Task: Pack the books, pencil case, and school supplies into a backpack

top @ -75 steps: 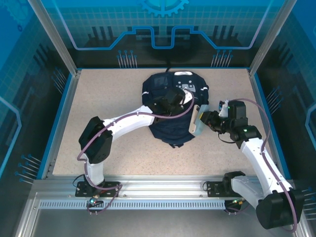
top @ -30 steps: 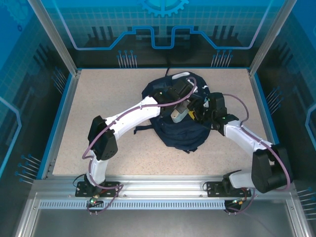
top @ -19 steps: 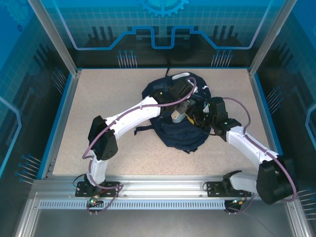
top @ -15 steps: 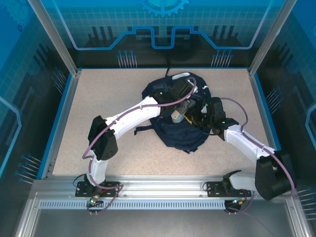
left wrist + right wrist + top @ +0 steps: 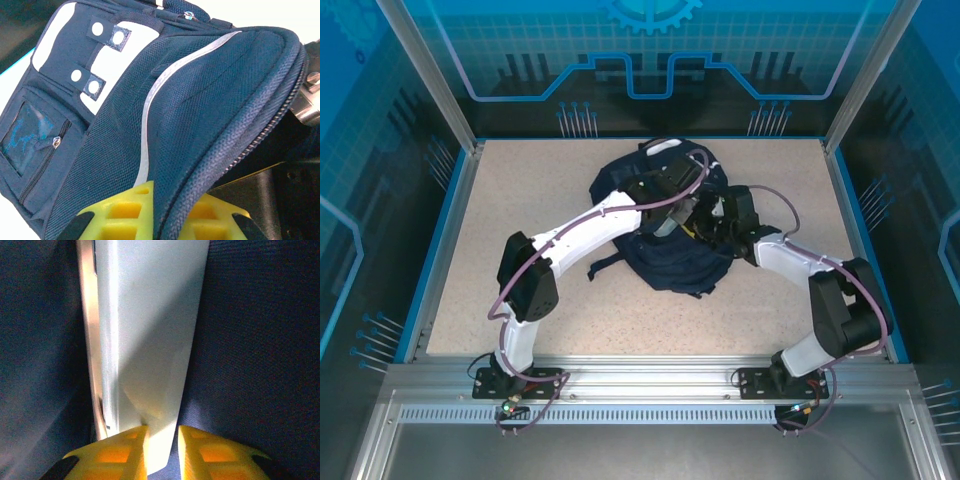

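The navy backpack (image 5: 670, 265), white-striped and white-patched, lies on the desk (image 5: 520, 220), its zipper edge lifted; 1 thin pale book (image 5: 145, 340) stands edge-on between its fabric walls.

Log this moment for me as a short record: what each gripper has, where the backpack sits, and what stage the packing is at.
backpack: navy, lying on the table
left gripper: shut on the backpack's zippered edge
right gripper: slightly open and empty, at the end of a thin pale book
book position: between dark navy fabric walls, apparently inside the backpack
stage: book being put in, already released
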